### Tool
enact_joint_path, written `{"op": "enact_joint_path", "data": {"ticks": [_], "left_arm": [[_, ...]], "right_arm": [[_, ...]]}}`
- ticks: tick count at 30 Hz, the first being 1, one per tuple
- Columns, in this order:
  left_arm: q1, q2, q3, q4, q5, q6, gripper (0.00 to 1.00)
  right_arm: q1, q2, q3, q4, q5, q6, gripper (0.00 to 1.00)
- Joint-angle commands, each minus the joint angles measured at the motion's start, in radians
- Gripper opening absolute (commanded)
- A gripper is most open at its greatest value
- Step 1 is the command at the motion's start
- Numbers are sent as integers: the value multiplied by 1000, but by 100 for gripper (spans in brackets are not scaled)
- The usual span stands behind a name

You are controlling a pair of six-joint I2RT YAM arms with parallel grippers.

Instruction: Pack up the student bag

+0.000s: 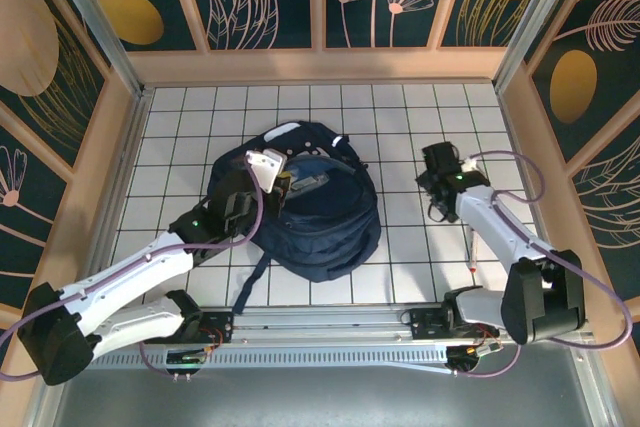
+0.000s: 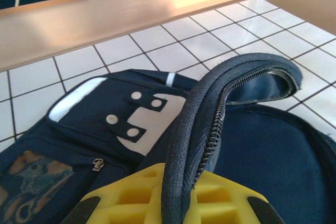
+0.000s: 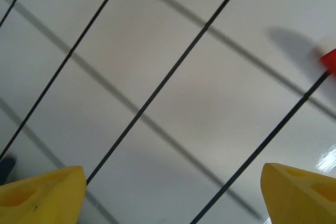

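Left pincer [image 2: 176, 203]: clenched on the student bag [image 2: 100, 129]. Its yellow fingers [image 2: 126, 198] pinch the zippered rim [image 2: 210, 124] of the main opening and hold that rim raised in an arch. Directly ahead of this pincer lies the bag's outer face, with white patches [image 2: 149, 121] and a zipped pocket. To its right is the dark blue fabric around the opening.

Right pincer [image 3: 170, 192]: released, jaws wide apart, grasping nothing, hovering over the white tiled table [image 3: 157, 61]. A small red object [image 3: 329, 60] shows at the far right of its view and is the tip of a pen. Seen from above, the right pincer [image 1: 438, 175] stands well apart from the bag [image 1: 325, 222], which lies to its left.
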Motion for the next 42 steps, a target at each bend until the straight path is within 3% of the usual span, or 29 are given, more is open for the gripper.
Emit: {"op": "enact_joint_path", "data": {"ticks": [1, 6, 11, 14, 21, 33, 42], "left_arm": [[8, -38, -10, 105, 84, -73, 0], [8, 9, -18, 119, 136, -101, 0], [8, 46, -2, 136, 184, -103, 0], [8, 72, 1, 143, 209, -107, 0], [8, 108, -19, 187, 224, -131, 0], [8, 172, -6, 220, 275, -139, 0], [8, 189, 1, 274, 321, -150, 0]], "right_arm": [[-181, -57, -83, 38, -16, -163, 86], [-363, -66, -168, 100, -126, -210, 86], [-406, -36, -245, 142, -161, -241, 85], [-430, -36, -305, 208, -254, -260, 78], [-446, 8, -326, 221, -375, -265, 64], [-448, -28, -280, 155, -406, -253, 15], [-426, -129, -231, 73, -584, -242, 12]]}}
